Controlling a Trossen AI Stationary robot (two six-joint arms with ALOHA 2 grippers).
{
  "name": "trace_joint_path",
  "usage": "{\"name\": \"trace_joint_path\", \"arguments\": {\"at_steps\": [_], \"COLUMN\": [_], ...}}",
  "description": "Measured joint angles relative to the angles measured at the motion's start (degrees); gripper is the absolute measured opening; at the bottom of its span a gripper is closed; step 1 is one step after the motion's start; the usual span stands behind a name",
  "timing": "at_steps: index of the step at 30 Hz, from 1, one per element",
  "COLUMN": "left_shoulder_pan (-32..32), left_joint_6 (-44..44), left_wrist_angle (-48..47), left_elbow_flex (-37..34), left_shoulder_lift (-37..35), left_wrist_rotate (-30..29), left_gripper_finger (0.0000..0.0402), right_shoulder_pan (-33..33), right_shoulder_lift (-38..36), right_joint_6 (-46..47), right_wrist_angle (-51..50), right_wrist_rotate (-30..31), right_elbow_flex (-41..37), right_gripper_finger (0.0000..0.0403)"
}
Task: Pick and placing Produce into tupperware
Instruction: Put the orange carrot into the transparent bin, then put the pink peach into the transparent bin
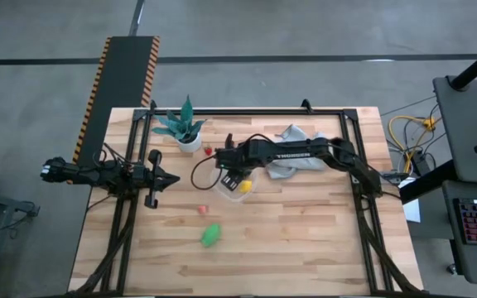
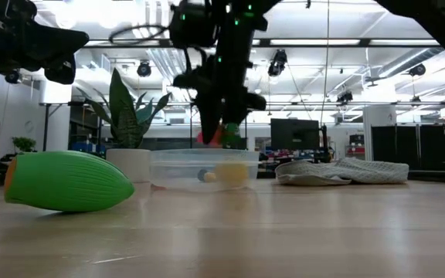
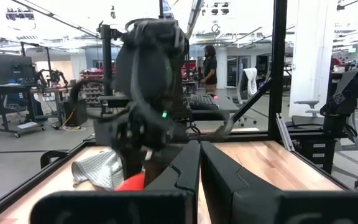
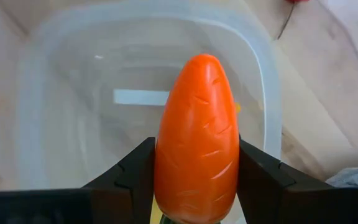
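Wooden table [image 1: 305, 232] below — right hand [image 4: 196, 186] grips carrot [image 4: 196, 137], tip pointing sideways above tupperware [image 4: 55, 74].

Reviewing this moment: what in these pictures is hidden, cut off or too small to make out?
- Carrot: its stem end is cut off by the right wrist view's edge; in the high view the right end effector covers it.
- Tub contents: in the high view the arm hides most; only a yellow piece shows clearly in the low view.
- Small red piece by the plant: too small to identify.
- Green piece: its far side is hidden in the low view.
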Motion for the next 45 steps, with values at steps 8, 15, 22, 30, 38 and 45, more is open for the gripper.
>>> {"name": "trace_joint_path", "arguments": {"at_steps": [8,15,22,30,38,45], "left_shoulder_pan": [0.0,0.0,0.0,0.04,0.04,0.04], "left_joint_6": [0.0,-0.01,-0.02,0.63,3.44,3.37], "left_wrist_angle": [0.14,-0.02,-0.09,0.06,1.38,1.86], "left_elbow_flex": [-0.02,-0.07,-0.09,-0.09,0.02,0.03], "left_shoulder_lift": [0.02,0.04,0.04,0.04,0.1,0.04], "left_wrist_rotate": [0.01,0.01,0.0,0.0,0.01,0.0], "left_gripper_finger": [0.0,0.0,0.0,0.0,0.0,0.0], "right_shoulder_pan": [-2.49,-3.68,-3.88,-3.94,-7.44,-14.46], "right_shoulder_lift": [1.7,1.7,1.7,1.27,0.84,0.76], "right_joint_6": [-1.48,-4.29,-6.74,-14.3,-23.71,-29.02], "right_wrist_angle": [0.5,1.75,2.2,2.98,4.65,12.0], "right_wrist_rotate": [-1.73,-2.32,-2.78,-2.63,-2.06,-2.22], "right_elbow_flex": [-2.59,-2.98,-2.98,-2.37,3.83,3.69], "right_gripper_finger": [0.0164,0.0175,0.0219,0.0244,0.0233,0.0231]}}
